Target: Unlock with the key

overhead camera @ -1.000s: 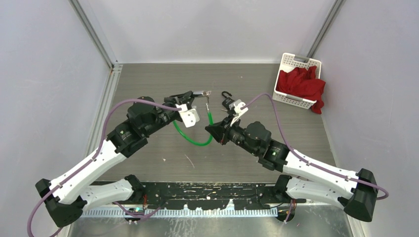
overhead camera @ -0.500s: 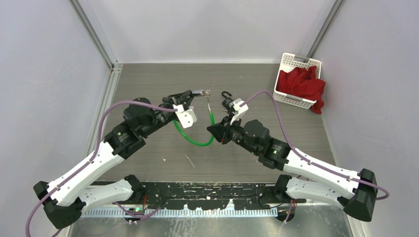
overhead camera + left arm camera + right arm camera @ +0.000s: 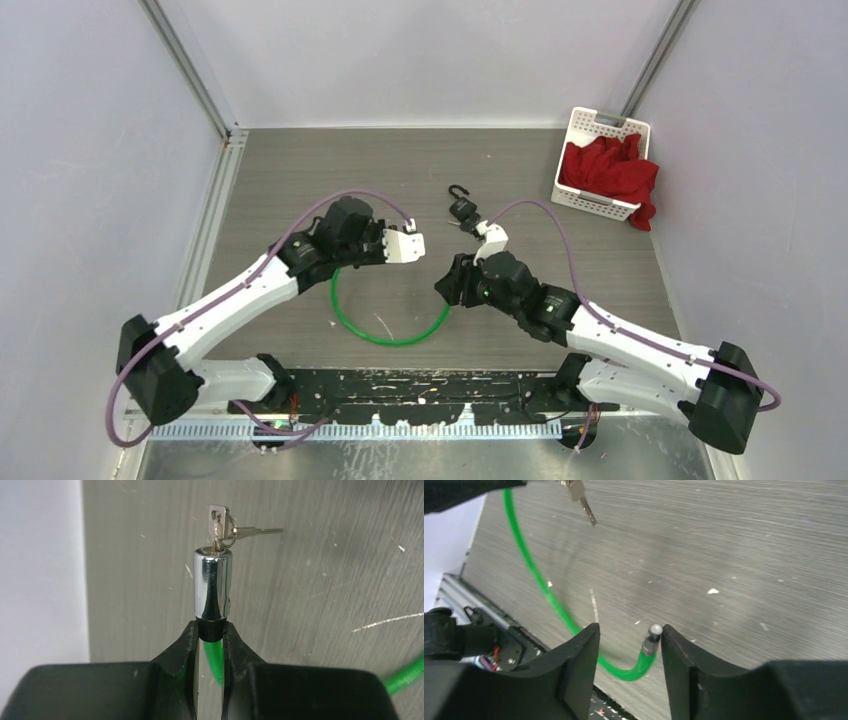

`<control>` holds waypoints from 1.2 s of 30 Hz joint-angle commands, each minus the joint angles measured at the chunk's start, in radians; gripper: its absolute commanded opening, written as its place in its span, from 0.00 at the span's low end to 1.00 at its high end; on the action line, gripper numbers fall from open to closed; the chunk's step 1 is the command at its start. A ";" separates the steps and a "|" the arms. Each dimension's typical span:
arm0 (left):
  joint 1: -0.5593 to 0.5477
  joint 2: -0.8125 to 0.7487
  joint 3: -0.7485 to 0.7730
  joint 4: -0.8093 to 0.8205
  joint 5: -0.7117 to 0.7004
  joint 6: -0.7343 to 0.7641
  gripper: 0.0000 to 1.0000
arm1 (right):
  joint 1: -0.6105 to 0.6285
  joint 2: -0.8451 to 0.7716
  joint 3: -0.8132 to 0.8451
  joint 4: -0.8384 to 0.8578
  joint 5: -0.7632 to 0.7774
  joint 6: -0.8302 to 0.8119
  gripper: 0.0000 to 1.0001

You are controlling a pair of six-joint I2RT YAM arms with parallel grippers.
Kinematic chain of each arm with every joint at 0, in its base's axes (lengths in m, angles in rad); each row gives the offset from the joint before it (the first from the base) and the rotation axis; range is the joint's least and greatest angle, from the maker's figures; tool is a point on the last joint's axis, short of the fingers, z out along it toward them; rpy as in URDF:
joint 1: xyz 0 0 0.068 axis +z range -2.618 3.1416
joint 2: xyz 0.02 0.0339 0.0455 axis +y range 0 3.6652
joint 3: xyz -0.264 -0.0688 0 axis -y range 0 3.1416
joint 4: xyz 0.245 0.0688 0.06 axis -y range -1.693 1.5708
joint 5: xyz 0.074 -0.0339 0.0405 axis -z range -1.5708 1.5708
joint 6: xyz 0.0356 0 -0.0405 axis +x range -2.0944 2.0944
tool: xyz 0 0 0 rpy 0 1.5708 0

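Observation:
In the left wrist view my left gripper point(image 3: 210, 630) is shut on the black collar at the base of a chrome lock cylinder point(image 3: 212, 585). A key point(image 3: 219, 522) sits in the cylinder's top, and a second key point(image 3: 255, 530) hangs from its ring. The green cable point(image 3: 626, 675) runs from the cylinder in a wide loop to its metal pin end point(image 3: 651, 637). That pin is out of the cylinder. It stands between the fingers of my open right gripper point(image 3: 630, 635), close against the right finger.
A small black padlock point(image 3: 461, 208) with an open hook lies on the table behind the grippers. A white basket point(image 3: 590, 125) holding a red cloth point(image 3: 615, 170) stands at the back right. Walls close in the table on both sides.
My right gripper has opened, and the cable's pin end is loose between its fingers. The left arm has turned and drawn back with the lock cylinder. The cable has spread into a wide loop.

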 commanded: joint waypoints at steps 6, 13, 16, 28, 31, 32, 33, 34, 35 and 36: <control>0.084 0.195 0.105 -0.029 0.003 -0.042 0.00 | -0.154 -0.048 0.083 -0.170 0.094 0.021 0.91; 0.175 0.424 0.269 0.059 0.023 0.010 0.00 | -0.267 -0.049 0.176 -0.242 0.101 -0.027 0.94; 0.209 0.514 0.345 0.090 0.032 0.018 0.07 | -0.292 -0.033 0.203 -0.262 0.104 -0.038 0.95; 0.262 0.703 0.472 0.101 0.058 0.017 0.82 | -0.397 0.010 0.229 -0.268 0.093 -0.077 1.00; 0.282 0.702 0.541 0.040 0.067 -0.051 0.91 | -0.420 0.020 0.236 -0.261 0.113 -0.085 1.00; 0.294 0.694 0.564 0.028 0.070 -0.087 0.95 | -0.429 0.024 0.237 -0.257 0.129 -0.088 1.00; 0.307 0.682 0.577 0.023 0.073 -0.124 1.00 | -0.439 0.029 0.241 -0.250 0.157 -0.092 1.00; 0.323 0.665 0.582 0.024 0.080 -0.166 1.00 | -0.447 0.035 0.243 -0.243 0.192 -0.095 1.00; 0.342 0.643 0.579 0.031 0.084 -0.211 0.99 | -0.453 0.039 0.241 -0.231 0.266 -0.093 1.00; 0.360 0.624 0.573 0.037 0.087 -0.255 0.99 | -0.456 0.044 0.232 -0.203 0.324 -0.106 1.00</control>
